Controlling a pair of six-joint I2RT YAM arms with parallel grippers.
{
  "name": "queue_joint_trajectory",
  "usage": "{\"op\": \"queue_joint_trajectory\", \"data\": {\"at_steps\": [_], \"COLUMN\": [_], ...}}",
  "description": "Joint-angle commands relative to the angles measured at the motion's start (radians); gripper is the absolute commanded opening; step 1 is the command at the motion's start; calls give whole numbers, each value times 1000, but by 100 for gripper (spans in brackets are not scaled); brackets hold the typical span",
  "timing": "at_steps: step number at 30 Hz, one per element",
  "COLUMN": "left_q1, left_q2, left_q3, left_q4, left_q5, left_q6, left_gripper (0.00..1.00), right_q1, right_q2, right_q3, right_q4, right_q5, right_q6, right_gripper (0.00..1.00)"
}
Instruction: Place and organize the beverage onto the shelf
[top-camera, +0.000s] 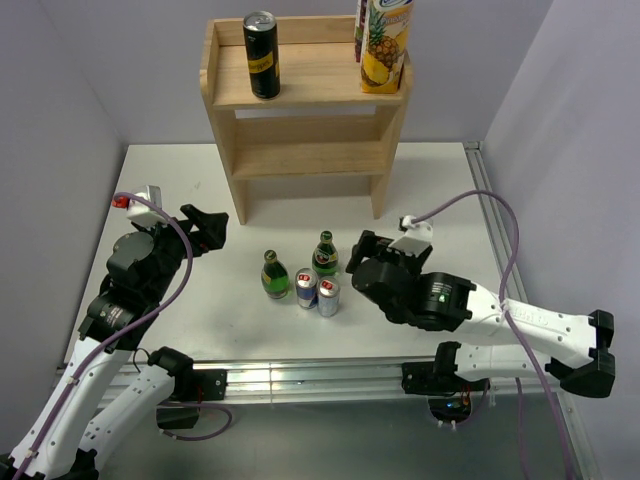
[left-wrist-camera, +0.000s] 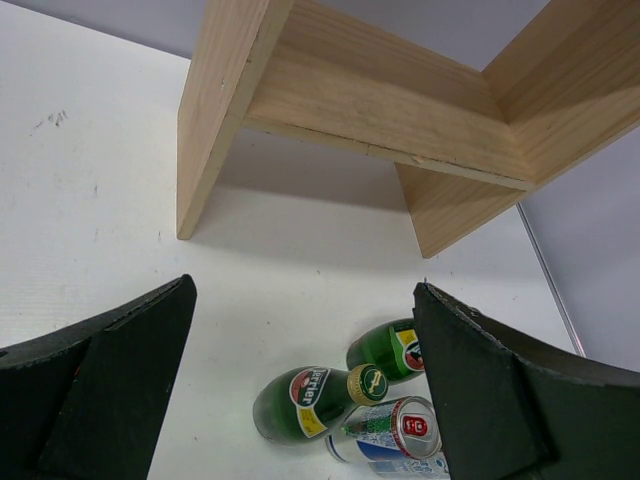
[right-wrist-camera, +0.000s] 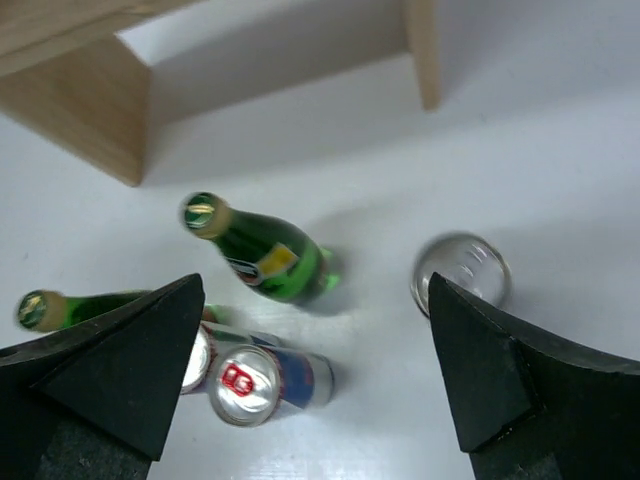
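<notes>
Right wrist view: the right gripper hung wide open and empty, two slim blue-and-silver cans nearest its fingers. They were probably light, slick and easily dented, best pinched mid-body. Just beyond stood two green glass bottles, likely heavier and breakable. The left gripper gaped too. Farthest, the light two-tier wooden shelf held a tall black can with yellow marks and a pineapple juice carton on top.

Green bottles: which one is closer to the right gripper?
The rear bottle, standing just behind the blue-and-silver cans beside the right gripper; the other bottle stands further left.
</notes>
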Motion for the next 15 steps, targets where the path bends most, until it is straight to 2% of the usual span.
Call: {"op": "queue_joint_trajectory", "data": {"at_steps": [1,2,5,8,15], "left_q1": [1,1,1,2,1], "left_q2": [-5,-3,0,3,11], "left_q3": [5,7,5,2,0], "left_q4": [32,31,34,32,32], "left_q5": [16,16,18,19,26], "left_q6": [7,6,6,4,6], "left_gripper": [97,97,97,97,97], "right_q1": [11,11,10,11,-1], "right_q2": [24,39,121,179,201], "right_q3": [-34,-40,-52,-81,-166], "right_q4": [-361,-448,-536,-512,-417], "right_q5": [93,77,42,19,-7], "right_q6": [472,534,700,747,754], "right_gripper": [100,100,100,100,100]}}
